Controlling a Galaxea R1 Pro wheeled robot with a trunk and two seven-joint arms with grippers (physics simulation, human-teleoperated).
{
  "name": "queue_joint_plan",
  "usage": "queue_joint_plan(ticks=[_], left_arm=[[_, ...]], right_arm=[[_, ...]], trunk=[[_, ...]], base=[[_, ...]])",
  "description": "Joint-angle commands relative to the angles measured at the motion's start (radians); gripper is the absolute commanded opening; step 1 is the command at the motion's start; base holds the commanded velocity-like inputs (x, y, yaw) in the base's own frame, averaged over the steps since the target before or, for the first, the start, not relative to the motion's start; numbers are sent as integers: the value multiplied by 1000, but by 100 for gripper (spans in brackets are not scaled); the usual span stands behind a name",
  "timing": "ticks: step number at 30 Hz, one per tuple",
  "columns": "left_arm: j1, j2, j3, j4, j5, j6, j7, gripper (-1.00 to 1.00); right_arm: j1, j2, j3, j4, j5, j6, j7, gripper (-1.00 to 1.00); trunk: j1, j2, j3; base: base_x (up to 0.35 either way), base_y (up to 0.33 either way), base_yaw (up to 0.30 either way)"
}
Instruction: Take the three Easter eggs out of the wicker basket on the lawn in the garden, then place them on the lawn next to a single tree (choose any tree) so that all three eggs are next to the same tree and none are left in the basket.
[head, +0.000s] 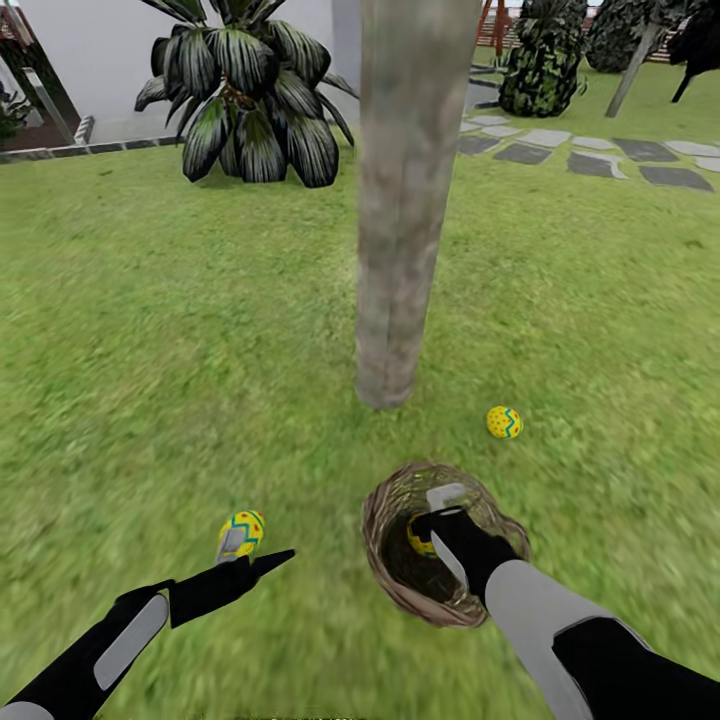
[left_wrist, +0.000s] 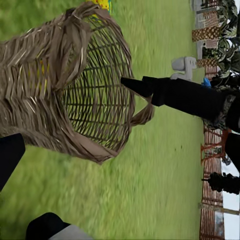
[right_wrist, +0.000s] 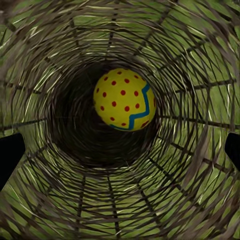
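A tree (head: 400, 200) with a bare grey trunk stands mid-lawn (head: 150, 330). One Easter egg (head: 504, 421) lies on the grass right of its foot. A second egg (head: 241, 532) rests on the grass just beyond my left gripper (head: 258, 548), which is open, with nothing between its fingers (left_wrist: 10, 155) in the left wrist view. The wicker basket (head: 385, 500) sits in front of the tree. My right gripper (head: 435, 515) reaches into it, open, above the third egg (right_wrist: 124, 99) at the bottom, fingertips (right_wrist: 10, 155) spread to either side. The basket (left_wrist: 60, 85) and right arm (left_wrist: 190, 97) also show in the left wrist view.
A spiky palm (head: 240, 100) grows at the back left before a white house wall (head: 90, 60). Stepping stones (head: 590, 155) run at the back right, with dark bushes (head: 545, 60) and a leaning trunk (head: 630, 70) behind them. Open grass spreads around the tree.
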Motion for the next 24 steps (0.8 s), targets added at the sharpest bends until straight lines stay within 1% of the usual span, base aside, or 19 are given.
queue_joint_plan(ticks=[1, 8, 11, 15, 16, 17, 19, 20, 21, 22, 24], left_arm=[[0, 0, 0, 0, 0, 0, 0, 100], [0, 1, 0, 0, 1, 0, 0, 100], [1, 2, 0, 0, 1, 0, 0, 100], [0, 3, 0, 0, 1, 0, -1, 100], [0, 4, 0, 0, 1, 0, -1, 100], [0, 4, 0, 0, 1, 1, -1, 100], [1, 5, 0, 0, 1, 1, -2, 100], [0, 6, 0, 0, 2, 2, -2, 100], [0, 6, 0, 0, 2, 6, -2, 100], [0, 6, 0, 0, 3, 19, -2, 100], [0, 7, 0, 0, 3, 23, -2, 100]], right_arm=[[0, -1, 1, 1, 0, 0, 0, 100], [2, -10, 3, 2, 0, -5, 0, 100], [2, -11, 1, 2, -8, -27, 0, 100], [2, -11, -6, -1, -15, -34, -2, 100], [2, -11, -13, -2, -18, -35, -3, 100], [2, -9, -41, -3, -27, -35, -3, 100], [2, -5, -150, -4, -80, -29, -5, 100], [2, -4, -184, -4, -96, -27, -6, 100], [2, -3, -210, -4, -106, -25, -7, 100], [2, -2, -246, -4, -121, -23, -9, 100], [2, -3, -270, -4, -127, -19, -11, 100]], trunk=[[0, 0, -1], [0, 0, -9], [0, 0, -10], [0, 0, -10], [0, 0, -10], [0, 0, -10], [0, 0, -10], [0, 0, -10], [0, 0, -10], [0, 0, -10], [0, 0, -10]], base=[[0, 0, 182], [0, 0, 152], [0, 0, 35], [0, 0, 6], [0, 0, 1], [0, 0, 0], [0, 0, 0], [0, 0, 0], [0, 0, 0], [0, 0, 0], [0, 0, 0]])
